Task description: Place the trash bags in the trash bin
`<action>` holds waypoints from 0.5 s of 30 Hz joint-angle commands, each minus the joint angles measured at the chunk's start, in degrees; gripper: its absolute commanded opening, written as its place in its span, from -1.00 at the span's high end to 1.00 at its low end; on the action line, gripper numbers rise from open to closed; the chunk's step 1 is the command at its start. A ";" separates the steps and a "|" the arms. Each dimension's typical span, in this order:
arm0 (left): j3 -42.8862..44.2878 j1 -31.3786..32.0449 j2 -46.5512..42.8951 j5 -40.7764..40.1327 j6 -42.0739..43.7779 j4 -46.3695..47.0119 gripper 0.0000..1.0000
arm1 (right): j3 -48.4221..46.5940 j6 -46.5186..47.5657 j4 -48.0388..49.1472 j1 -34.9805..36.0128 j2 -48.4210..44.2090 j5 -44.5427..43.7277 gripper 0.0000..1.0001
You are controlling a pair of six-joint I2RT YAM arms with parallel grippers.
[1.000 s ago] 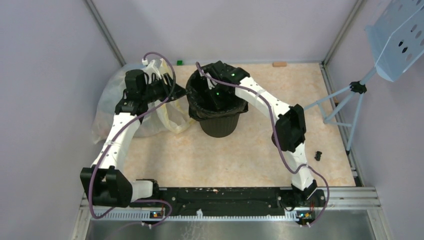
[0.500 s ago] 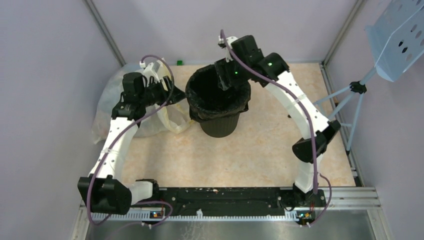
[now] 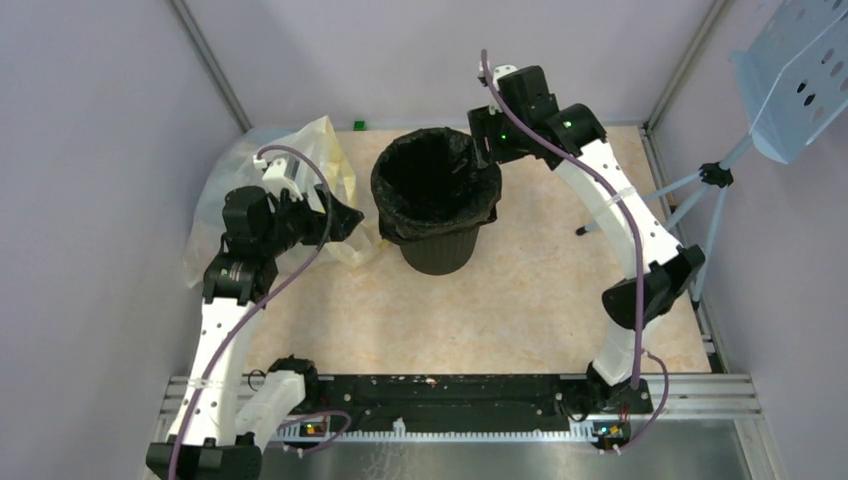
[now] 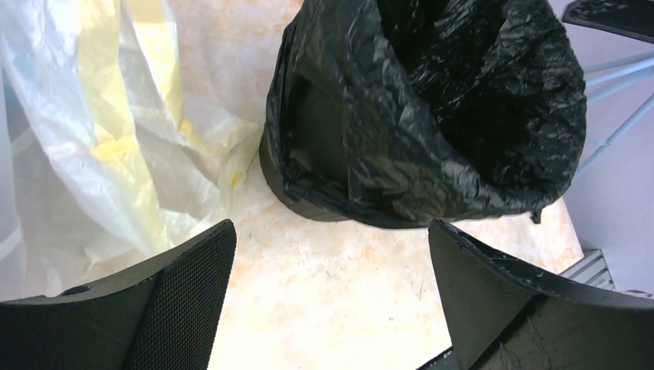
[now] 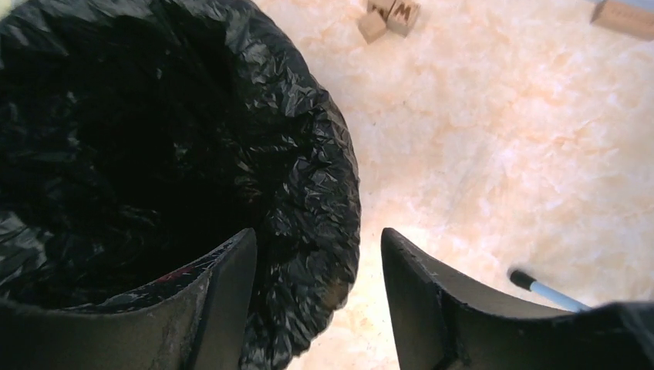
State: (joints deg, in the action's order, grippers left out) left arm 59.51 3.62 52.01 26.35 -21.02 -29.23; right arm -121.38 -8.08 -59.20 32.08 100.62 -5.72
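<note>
The black ribbed trash bin (image 3: pixel 437 255) stands upright mid-table. The glossy, crinkly black trash bag (image 3: pixel 436 180) lines it, its edge folded out over the rim. In the left wrist view the bag (image 4: pixel 432 116) hangs unevenly over the bin's wall (image 4: pixel 289 189). My left gripper (image 3: pixel 345 222) is open and empty, just left of the bin, with only bare table between its fingers (image 4: pixel 181 301). My right gripper (image 3: pixel 485 140) hovers open above the bin's far right rim. In the right wrist view the bag's folded edge (image 5: pixel 316 177) lies below its fingers (image 5: pixel 227 293), apart from them.
A big translucent pale-yellow bag (image 3: pixel 290 165) lies left of the bin, close to my left gripper. A blue tripod (image 3: pixel 690 200) carrying a perforated tray stands at the right. Small wooden blocks (image 5: pixel 389 17) sit behind the bin, and a small black part (image 3: pixel 636 311) lies near the right edge.
My right gripper has come up out of the bin, opened, and moved to the far right rim. My left gripper has opened wide and pulled back from the bin's left rim.
</note>
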 commanded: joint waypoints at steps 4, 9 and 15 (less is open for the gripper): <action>-7.14 -0.28 -9.20 -2.47 -1.47 2.21 -0.97 | 1.05 -1.13 1.42 -0.59 5.51 0.35 -0.04; -8.23 -0.28 -10.43 -2.60 -0.83 1.07 -0.97 | 1.62 -1.42 2.25 -1.27 7.12 3.12 0.26; -9.71 -0.28 -10.81 -0.33 -2.37 2.64 -0.94 | 0.34 -2.18 2.37 -3.76 7.49 1.89 0.90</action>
State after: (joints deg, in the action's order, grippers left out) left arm 51.33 3.62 41.91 24.58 -22.24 -29.17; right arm -119.46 -9.72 -59.00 30.46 108.62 -3.86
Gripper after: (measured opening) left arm 0.974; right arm 0.105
